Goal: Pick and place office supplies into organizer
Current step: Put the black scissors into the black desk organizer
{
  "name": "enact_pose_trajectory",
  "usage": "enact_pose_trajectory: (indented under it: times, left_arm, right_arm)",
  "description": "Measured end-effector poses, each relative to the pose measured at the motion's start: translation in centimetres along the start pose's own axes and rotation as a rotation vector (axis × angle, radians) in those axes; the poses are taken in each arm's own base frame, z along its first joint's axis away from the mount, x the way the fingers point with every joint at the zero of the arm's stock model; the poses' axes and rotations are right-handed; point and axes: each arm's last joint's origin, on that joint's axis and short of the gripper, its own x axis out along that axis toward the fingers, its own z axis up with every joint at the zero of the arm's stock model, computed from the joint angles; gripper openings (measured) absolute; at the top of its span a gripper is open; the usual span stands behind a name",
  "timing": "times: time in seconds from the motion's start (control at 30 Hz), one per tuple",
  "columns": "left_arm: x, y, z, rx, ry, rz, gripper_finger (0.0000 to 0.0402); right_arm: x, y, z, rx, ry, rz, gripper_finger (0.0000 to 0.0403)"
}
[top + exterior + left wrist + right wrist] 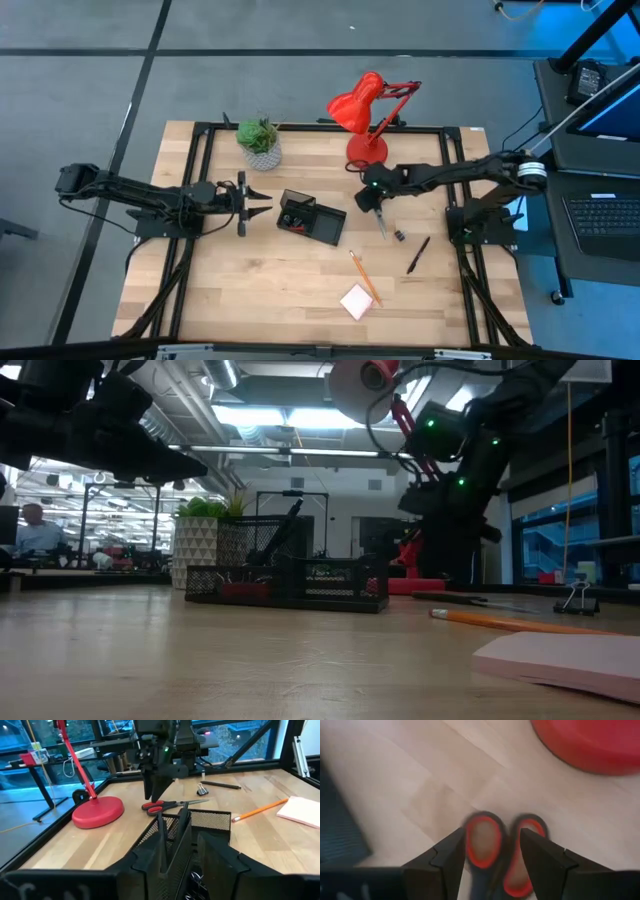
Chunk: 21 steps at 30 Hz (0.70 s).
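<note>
Scissors point(378, 212) lie flat on the counter point(250, 290), just in front of the red lamp point(362, 110) base, and the right gripper point(492, 855) hangs right over their red handles with its jaws spread, one finger either side of a handle loop, gripping nothing. Plenty of bare wood toward the near edge; only the orange pencil point(364, 277), pink sticky-note pad point(357, 301), a black pen point(418, 254) and a small black clip point(398, 236) dot that side. Over at the organizer point(311, 217), mid-counter, the left gripper point(262, 205) sits just off its left end, jaws apart and empty, a pen standing in the mesh right ahead of them. Left wrist view catches the scissors beyond the organizer, blades pointing toward the clip. Low view adds the potted plant point(203, 540) behind the tray, and a person far off in the room.
</note>
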Motion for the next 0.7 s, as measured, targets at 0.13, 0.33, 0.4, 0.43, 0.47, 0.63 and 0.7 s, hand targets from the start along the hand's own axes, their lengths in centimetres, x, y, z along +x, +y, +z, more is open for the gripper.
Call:
enact_pose_trajectory:
  times: [0.13,0.33,0.4,0.43,0.47,0.63,0.7]
  left_arm:
    - [0.0,0.0,0.0,0.004,0.001,0.001,0.0122]
    - [0.0,0.0,0.0,0.005,0.003,0.002,0.0121]
    - [0.0,0.0,0.0,0.005,0.003,0.002,0.0122]
    - [0.0,0.0,0.0,0.005,0.003,0.002,0.0123]
    - [0.0,0.0,0.0,0.005,0.003,0.002,0.0123]
    - [0.0,0.0,0.0,0.006,0.004,0.002,0.0120]
    - [0.0,0.0,0.0,0.006,0.004,0.002,0.0119]
  right_arm:
    - [0.4,0.1,0.2,0.005,0.075,-0.064,0.0188]
    - [1.0,0.6,0.7,0.002,0.084,-0.070,0.0188]
    - [1.2,0.7,0.7,0.001,0.089,-0.075,0.0188]
    - [1.4,0.7,0.7,0.002,0.093,-0.078,0.0188]
    - [1.5,0.6,0.7,0.003,0.098,-0.081,0.0188]
    - [2.0,0.5,0.5,0.000,0.112,-0.094,0.0188]
    - [2.2,0.6,0.5,-0.001,0.117,-0.097,0.0188]
